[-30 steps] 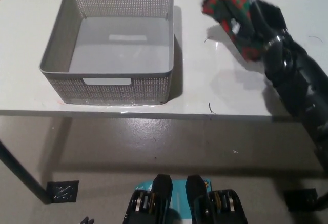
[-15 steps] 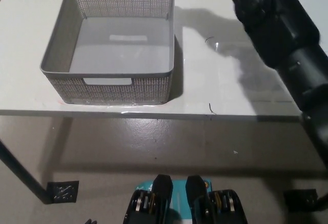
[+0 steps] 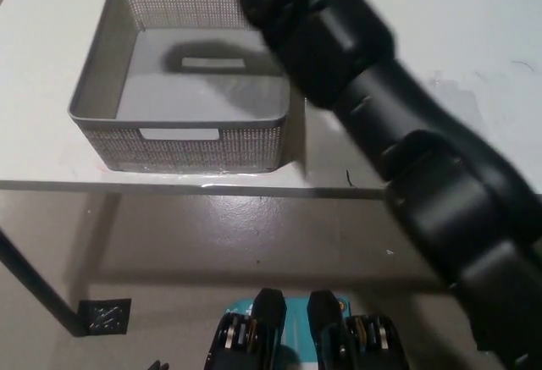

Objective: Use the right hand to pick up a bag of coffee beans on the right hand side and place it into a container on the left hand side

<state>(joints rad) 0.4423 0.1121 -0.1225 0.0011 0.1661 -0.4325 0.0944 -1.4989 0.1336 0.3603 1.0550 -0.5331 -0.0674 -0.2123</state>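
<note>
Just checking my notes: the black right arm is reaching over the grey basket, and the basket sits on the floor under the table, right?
Not quite. The right arm does reach over the grey basket, but the basket sits on top of the white table, near its front edge, not on the floor. The head view shows this.

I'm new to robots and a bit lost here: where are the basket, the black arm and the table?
basket (image 3: 182, 122): head view, near wall.
black arm (image 3: 406, 167): head view, mid forearm.
table (image 3: 440, 31): head view, bare top, right side.
</note>
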